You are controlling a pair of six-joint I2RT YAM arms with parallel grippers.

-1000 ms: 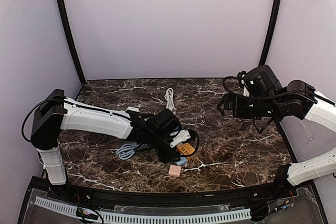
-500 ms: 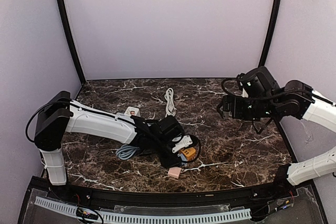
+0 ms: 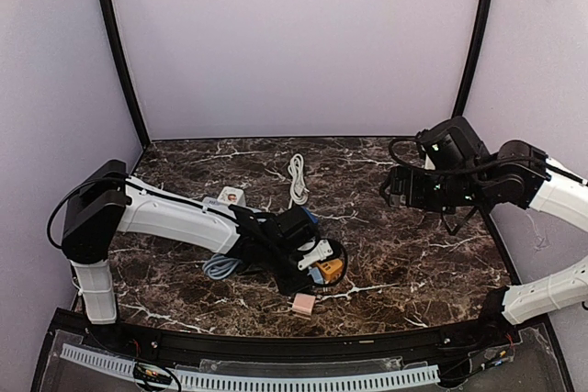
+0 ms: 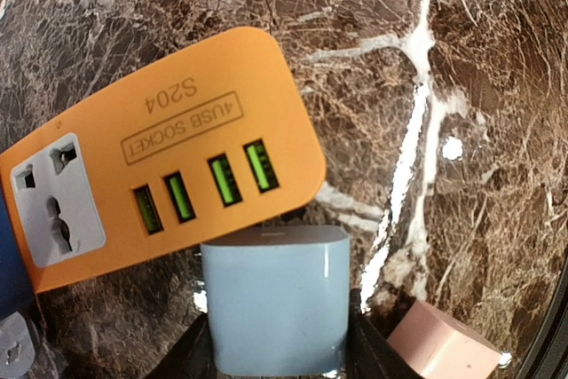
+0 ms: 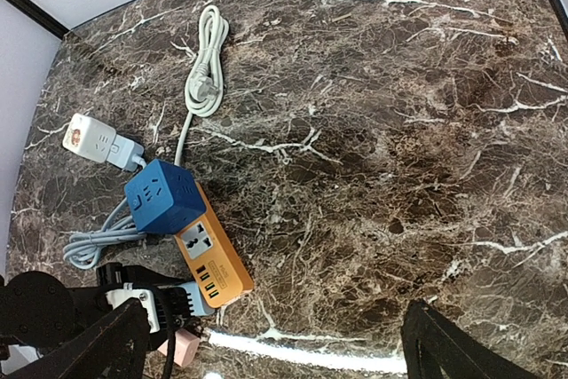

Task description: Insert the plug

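Observation:
An orange power strip (image 4: 151, 188) with a grey universal socket and several green USB ports lies on the marble table. It also shows in the right wrist view (image 5: 213, 264) and the top view (image 3: 328, 268). My left gripper (image 4: 275, 357) is closing on a light blue plug (image 4: 273, 308), just beside the strip's near edge, below the USB ports. The plug shows in the right wrist view (image 5: 193, 299). My right gripper (image 5: 275, 348) is open and empty, high above the table's right side (image 3: 397, 188).
A blue cube socket (image 5: 164, 195) sits at the strip's far end. A pink adapter (image 4: 442, 352) lies right of the plug. A white adapter (image 5: 91, 138), a grey coiled cable (image 5: 89, 246) and a white cord (image 5: 202, 64) lie behind.
My left gripper has moved slightly toward the front right with the blue plug, closing on it. The right arm has barely moved.

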